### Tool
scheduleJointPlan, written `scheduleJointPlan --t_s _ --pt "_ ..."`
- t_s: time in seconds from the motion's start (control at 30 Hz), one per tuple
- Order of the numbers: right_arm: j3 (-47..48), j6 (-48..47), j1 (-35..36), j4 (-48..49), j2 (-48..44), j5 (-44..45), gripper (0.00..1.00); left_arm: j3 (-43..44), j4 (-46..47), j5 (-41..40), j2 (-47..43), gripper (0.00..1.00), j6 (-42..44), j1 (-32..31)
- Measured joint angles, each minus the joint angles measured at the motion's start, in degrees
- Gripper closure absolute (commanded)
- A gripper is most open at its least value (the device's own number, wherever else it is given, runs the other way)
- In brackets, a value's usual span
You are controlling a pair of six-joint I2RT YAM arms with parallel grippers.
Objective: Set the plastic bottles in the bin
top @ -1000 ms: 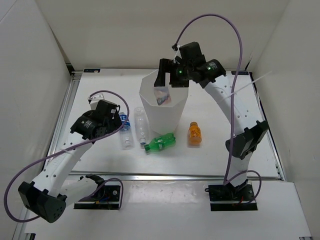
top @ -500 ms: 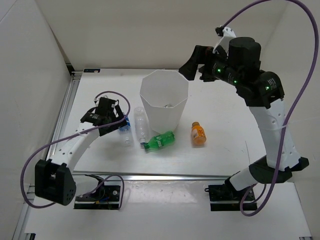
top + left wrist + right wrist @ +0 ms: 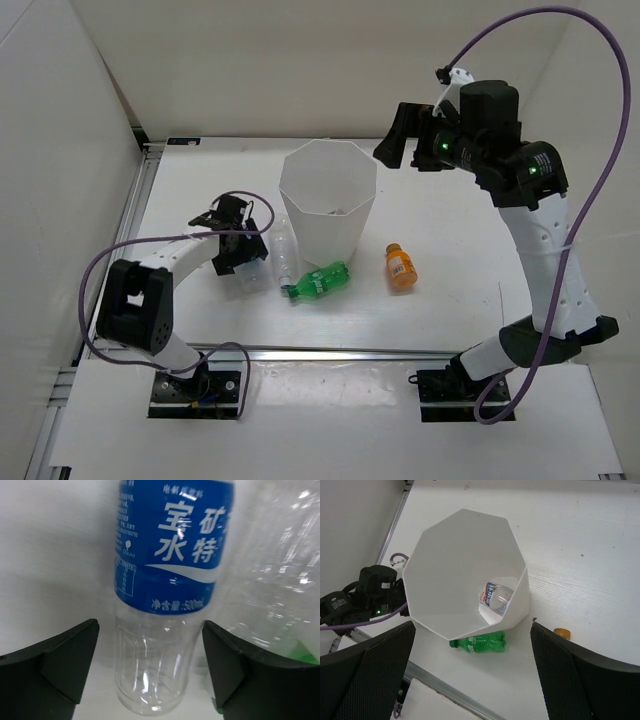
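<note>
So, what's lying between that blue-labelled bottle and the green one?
Another clear bottle lies between the blue-labelled bottle and the green bottle, seen in the top view.

Blue-labelled bottle (image 3: 172, 555) cut off above

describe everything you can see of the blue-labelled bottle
The blue-labelled bottle is clear plastic, seemingly empty, with a blue wrap label printed in white Chinese characters. It lies on its side on the white table, between the open fingers of the left gripper, which are not clamped on it. Another clear bottle lies close alongside; contact is unclear.
</note>
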Motion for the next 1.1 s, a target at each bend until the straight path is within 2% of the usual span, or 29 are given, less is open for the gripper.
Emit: scheduleJointPlan --t_s 0.07,0.1,0.13,0.2,0.3,0.37,0.53,0.73,0.9,0.97,1.0,1.03,1.07,1.1 --pt "-1.1 -0.2 -1.1 -0.1 -1.1 -0.5 0.00 0.0 0.0 0.6 2.3 0.21 -0.3 0.0" --pt "-1.8 -0.3 -1.8 -0.1 -1.8 -0.9 0.00 0.0 0.0 0.9 3.0 0.34 -0.3 0.0" --pt "-2.6 -0.4 -2.4 -0.2 -2.5 -1.2 0.00 0.0 -0.1 1.1 3.4 0.52 -0.3 0.0" --pt "-3.7 -0.4 -3.5 -0.5 -3.7 -1.7 0.00 0.4 -0.7 0.8 2.9 0.55 -0.8 0.0" --pt "-4.9 -0.3 -5.0 -0.8 -4.7 -2.6 0.00 4.2 -4.1 -1.8 0.9 0.52 -1.6 0.2" --pt "-6.6 0.0 -5.7 -0.7 -5.6 -3.6 0.00 10.1 -7.0 -4.5 -1.2 0.50 -2.6 0.2" --pt "-14.2 2.1 -8.1 -0.3 -8.1 -6.6 0.00 34.2 -7.4 -13.5 -5.1 0.50 -3.1 -2.4" --pt "-22.4 5.3 -10.5 1.6 -9.0 -9.5 0.00 57.8 -4.9 -18.1 -4.9 0.50 1.0 -11.8" --pt "-25.9 7.1 -13.8 2.4 -9.0 -11.0 0.00 62.9 -4.3 -16.3 0.2 0.46 2.8 -19.9" --pt "-27.4 7.5 -15.1 3.1 -9.5 -11.3 0.00 62.8 -4.8 -14.6 3.9 0.37 3.0 -22.0" --pt "-28.2 7.5 -15.8 3.3 -9.9 -11.5 0.00 62.5 -4.9 -13.5 5.8 0.29 3.1 -22.7" --pt "-29.1 7.6 -16.3 3.3 -10.3 -11.8 0.00 61.9 -5.3 -12.5 7.7 0.20 3.3 -23.4" --pt "-30.1 7.6 -16.8 3.4 -10.8 -11.9 0.00 61.3 -6.1 -11.6 9.5 0.00 3.4 -23.9" --pt "-31.2 7.6 -17.2 3.5 -11.3 -12.0 0.00 60.6 -7.3 -11.2 11.0 0.00 3.6 -24.3"
